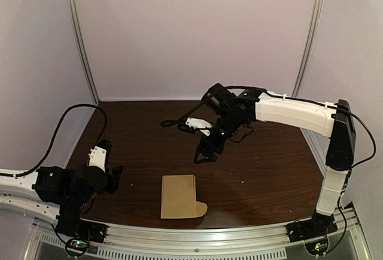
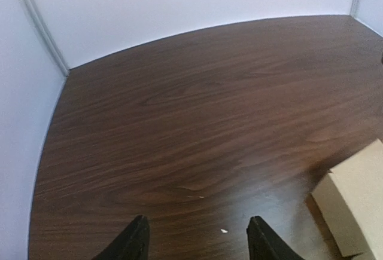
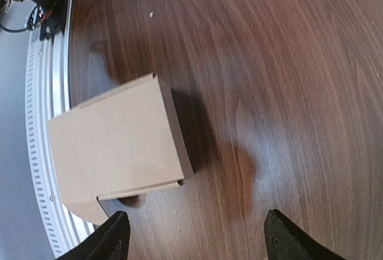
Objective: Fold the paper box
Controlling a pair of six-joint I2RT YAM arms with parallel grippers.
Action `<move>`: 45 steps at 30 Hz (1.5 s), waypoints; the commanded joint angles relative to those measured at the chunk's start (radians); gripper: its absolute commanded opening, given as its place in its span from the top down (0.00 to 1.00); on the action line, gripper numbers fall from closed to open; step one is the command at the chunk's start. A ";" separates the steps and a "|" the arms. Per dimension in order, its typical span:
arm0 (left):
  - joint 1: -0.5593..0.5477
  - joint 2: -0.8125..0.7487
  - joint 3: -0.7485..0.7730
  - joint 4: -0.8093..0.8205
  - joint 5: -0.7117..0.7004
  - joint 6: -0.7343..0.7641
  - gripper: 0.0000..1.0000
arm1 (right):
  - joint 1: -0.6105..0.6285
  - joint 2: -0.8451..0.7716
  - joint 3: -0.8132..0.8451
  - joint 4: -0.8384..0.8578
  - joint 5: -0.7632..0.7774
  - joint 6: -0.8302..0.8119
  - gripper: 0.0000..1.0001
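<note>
Along the near edge of the surface [image 1: 269, 164] runs a ribbed metal rail [image 1: 197, 236]. The paper box [image 1: 179, 197] lies just inside it, about midway along that edge. It is a brown card shell lying low, with one rounded flap sticking out at its near right corner.

The right wrist view shows the box [image 3: 116, 146] almost against the rail, and that closeness is the main risk. The card looks light and the wood looks smooth. A push toward the near edge would probably slide the box onto or over the rail rather than crease it. Pressing one wall with nothing bracing the other side could spin the box or flatten it. The loose flap could buckle if a finger caught it end-on.

The right hand [image 1: 205, 154] hangs above the middle of the surface, behind the box, with its fingers spread wide and nothing between them. The left hand [image 1: 116, 177] sits low toward the near left corner. It is equally wide open and empty, and in its own view the box [image 2: 353, 212] is only at the far right. If both hands closed on the small box together, they could knock into each other.

A black cable [image 1: 173, 122] loops out beside the right wrist and could drag across the card on a low approach. A few pale specks [image 2: 223, 231] dot the wood. No object lies between either hand and the box. The enclosure walls [image 1: 191, 33] stand well away.
</note>
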 commanded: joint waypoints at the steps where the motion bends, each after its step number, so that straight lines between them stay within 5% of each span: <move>1: -0.001 -0.039 0.068 -0.269 -0.270 -0.219 0.37 | 0.005 0.089 0.159 -0.066 -0.106 -0.095 0.31; 7: -0.001 -0.013 0.098 -0.244 -0.207 -0.158 0.33 | 0.037 0.205 0.232 -0.107 -0.106 -0.131 0.38; 16: 0.000 0.051 0.075 -0.113 -0.083 -0.043 0.40 | 0.048 0.316 0.258 -0.131 -0.185 -0.111 0.45; 31: -0.001 0.059 0.033 0.034 0.092 0.083 0.46 | -0.018 0.501 0.366 -0.144 -0.328 0.040 0.76; 45: 0.000 0.122 0.035 0.156 0.175 0.159 0.47 | -0.153 0.552 0.344 -0.107 -0.456 0.148 0.82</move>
